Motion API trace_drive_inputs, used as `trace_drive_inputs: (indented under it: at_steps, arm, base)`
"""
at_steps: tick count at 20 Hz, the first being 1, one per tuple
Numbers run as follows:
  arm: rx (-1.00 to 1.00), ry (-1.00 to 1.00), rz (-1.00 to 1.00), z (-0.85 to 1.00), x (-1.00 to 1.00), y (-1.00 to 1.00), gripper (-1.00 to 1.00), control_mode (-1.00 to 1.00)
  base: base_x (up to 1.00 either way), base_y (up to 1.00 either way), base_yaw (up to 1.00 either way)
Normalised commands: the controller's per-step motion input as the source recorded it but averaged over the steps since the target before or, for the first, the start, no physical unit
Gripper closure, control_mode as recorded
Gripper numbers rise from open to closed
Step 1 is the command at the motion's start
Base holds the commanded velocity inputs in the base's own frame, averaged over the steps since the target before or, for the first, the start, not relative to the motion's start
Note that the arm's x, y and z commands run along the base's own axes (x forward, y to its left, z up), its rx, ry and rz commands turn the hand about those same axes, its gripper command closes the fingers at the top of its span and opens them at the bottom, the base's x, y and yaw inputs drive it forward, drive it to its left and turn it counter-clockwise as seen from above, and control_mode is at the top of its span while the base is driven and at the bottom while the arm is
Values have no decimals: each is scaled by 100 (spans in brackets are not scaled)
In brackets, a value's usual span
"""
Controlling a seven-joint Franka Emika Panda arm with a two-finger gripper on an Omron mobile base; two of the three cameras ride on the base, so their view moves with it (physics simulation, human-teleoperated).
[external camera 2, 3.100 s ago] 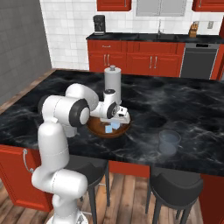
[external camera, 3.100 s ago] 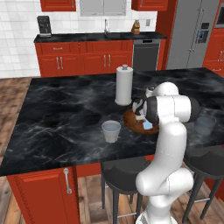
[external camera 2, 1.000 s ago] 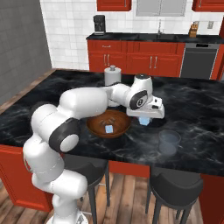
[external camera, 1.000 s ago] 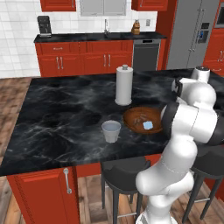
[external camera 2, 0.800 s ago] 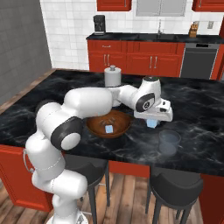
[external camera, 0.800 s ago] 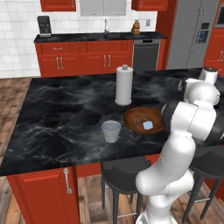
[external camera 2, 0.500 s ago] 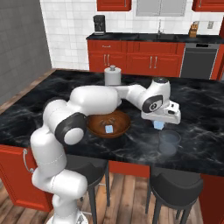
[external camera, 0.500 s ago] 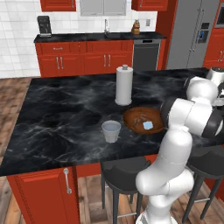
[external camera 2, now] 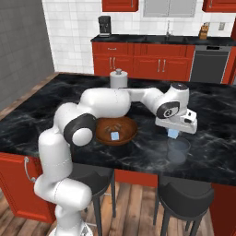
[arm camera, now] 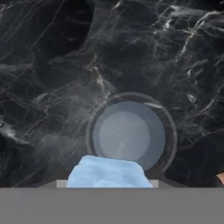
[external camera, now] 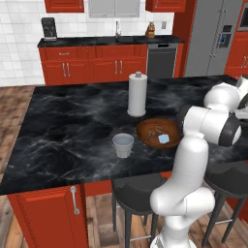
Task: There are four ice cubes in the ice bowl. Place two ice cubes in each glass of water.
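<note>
Right now 1 ice cube (external camera 2: 173, 133) is pinched between the fingers of the gripper (external camera 2: 174, 132), hanging directly above a glass of water (external camera 2: 178, 150) on the black marble counter (external camera 2: 216, 143); from the hand view the cube (arm camera: 109, 172) sits just over the tumbler's round rim (arm camera: 131, 134). Beside it, the ice bowl (external camera 2: 113, 130) holds 1 visible cube (external camera 2: 114, 136). Another glass (external camera: 123, 145) stands left of the bowl (external camera: 157, 132), near a paper-towel roll (external camera: 137, 94).

Gripper (external camera 2: 173, 134) with ice cube (external camera 2: 173, 133) above glass (external camera 2: 179, 150)
</note>
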Motion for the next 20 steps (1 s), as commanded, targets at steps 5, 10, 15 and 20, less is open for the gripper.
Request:
trace_drive_inputs:
  at_steps: [5,10,15,20]
  arm:
    - [3,0,-2,-30,17,-19,100,-100]
    - [1,0,-1,-25,17,-24,100,-100]
    - [2,0,0,-4,-2,-16,100,-100]
    - [2,0,0,-16,0,0,100,-100]
  base:
    - [0,0,0]
    - [0,0,0]
    - [0,0,0]
    - [0,0,0]
